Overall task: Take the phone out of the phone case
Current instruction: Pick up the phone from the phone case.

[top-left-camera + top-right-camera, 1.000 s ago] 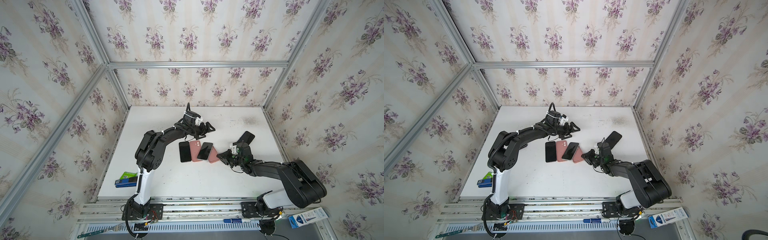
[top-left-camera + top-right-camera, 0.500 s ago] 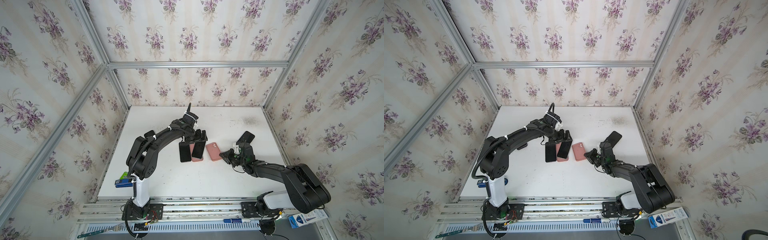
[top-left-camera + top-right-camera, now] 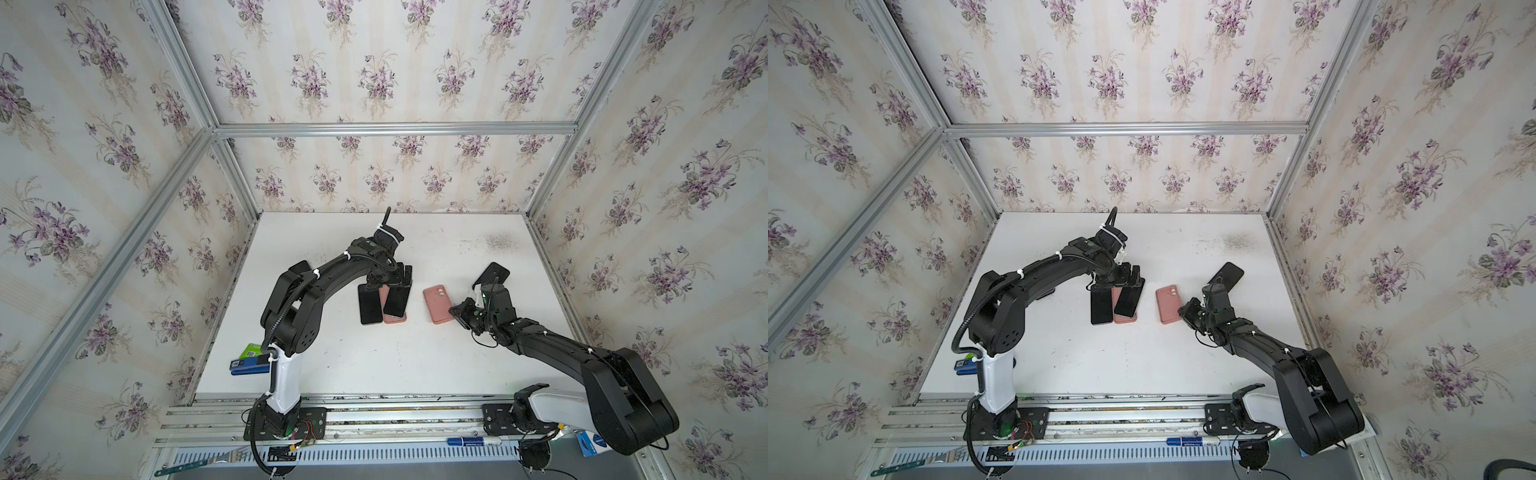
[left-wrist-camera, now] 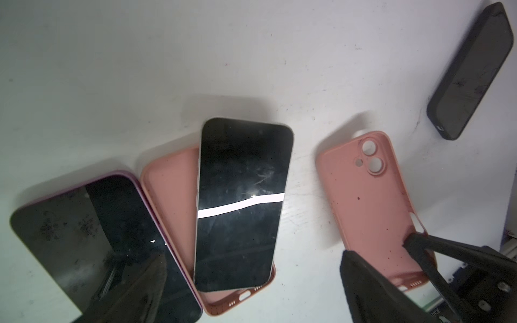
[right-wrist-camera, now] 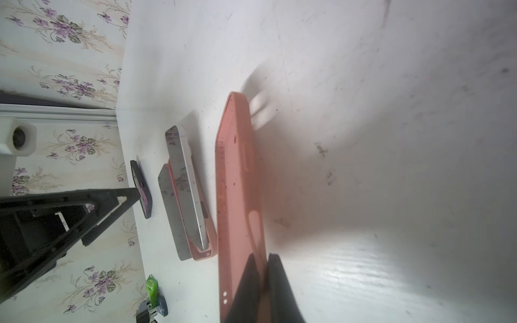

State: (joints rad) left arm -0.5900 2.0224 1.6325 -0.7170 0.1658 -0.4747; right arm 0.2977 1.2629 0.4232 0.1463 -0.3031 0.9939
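1. Phone (image 4: 240, 204), screen up, lies below the left gripper (image 3: 392, 280), whose fingers (image 4: 363, 293) are spread wide and hold nothing.
2. It rests slantwise on an open pink case (image 4: 167, 195), its lower end inside the rim and its upper end sticking out past the case's side.
3. To one side, the right gripper (image 5: 263, 263) is pinched closed on the side wall of a second, empty pink case (image 4: 372, 201), near its bottom corner.
4. Just beside the first case, on the side away from the empty one, lies another phone in a purple case (image 4: 98, 237), screen up.
5. A black phone (image 3: 492, 274) lies beyond the right gripper, apart from the rest, on the white table (image 3: 374, 365).
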